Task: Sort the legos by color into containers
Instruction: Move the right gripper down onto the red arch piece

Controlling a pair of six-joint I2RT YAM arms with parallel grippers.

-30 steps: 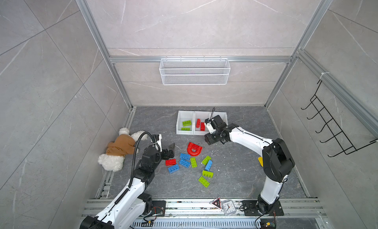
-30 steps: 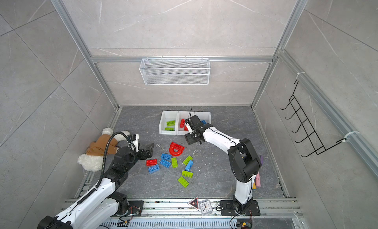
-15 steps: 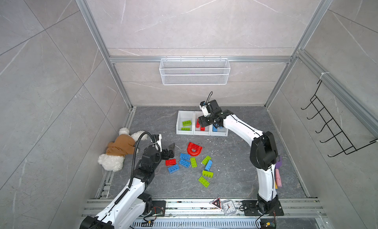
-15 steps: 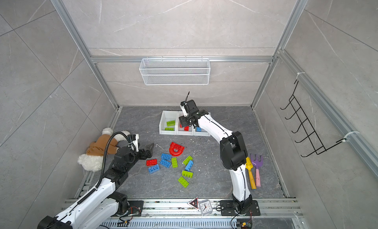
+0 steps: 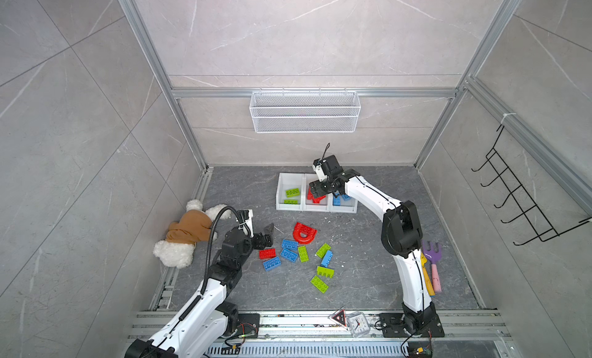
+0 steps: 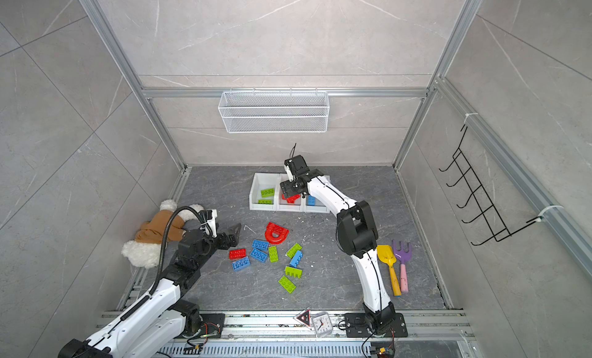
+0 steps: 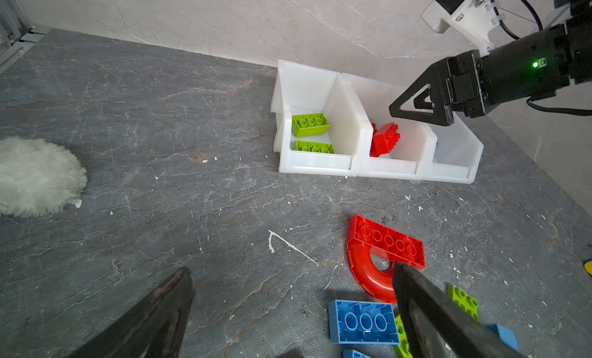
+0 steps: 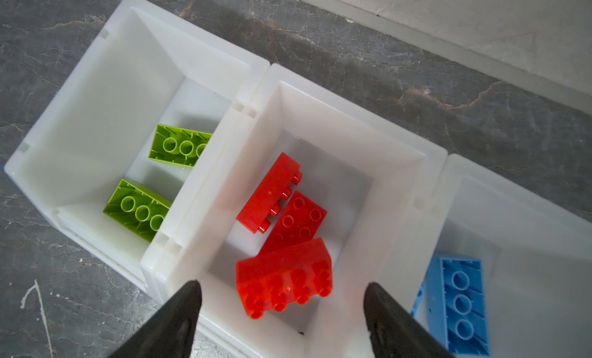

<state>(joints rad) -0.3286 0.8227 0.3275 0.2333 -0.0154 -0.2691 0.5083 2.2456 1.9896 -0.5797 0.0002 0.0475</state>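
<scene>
Right gripper (image 8: 282,286), jaws wide apart, hangs over red legos (image 8: 282,196) in middle container (image 8: 336,126).

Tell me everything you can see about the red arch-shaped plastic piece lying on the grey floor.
The red arch-shaped piece looks like glossy plastic: a straight bar carrying a row of round studs, joined to a half ring around an open hole. It lies on the grey stone-look floor, in front of the white plastic bins and apart from them. A blue brick lies close beside its curved edge.
</scene>
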